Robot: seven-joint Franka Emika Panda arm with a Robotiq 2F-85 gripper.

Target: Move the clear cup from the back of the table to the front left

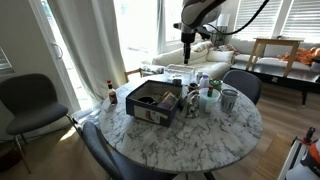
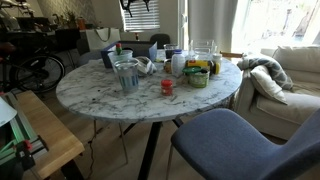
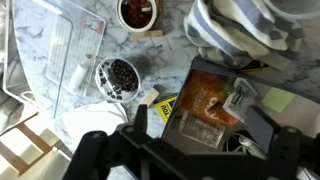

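Fingers spread wide, holding nothing; gripper high over table middle. Below, clear cup stands just right of dark box. Best, I judge: centre over rim, descend straight, avoid white and teal container beside it.

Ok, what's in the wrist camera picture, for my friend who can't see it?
Looking straight down at a cluttered white marble table: a small cup of dark bits, a clear plastic tray, a striped cloth and an orange packet. The dark end effector spans the bottom edge, holding nothing.
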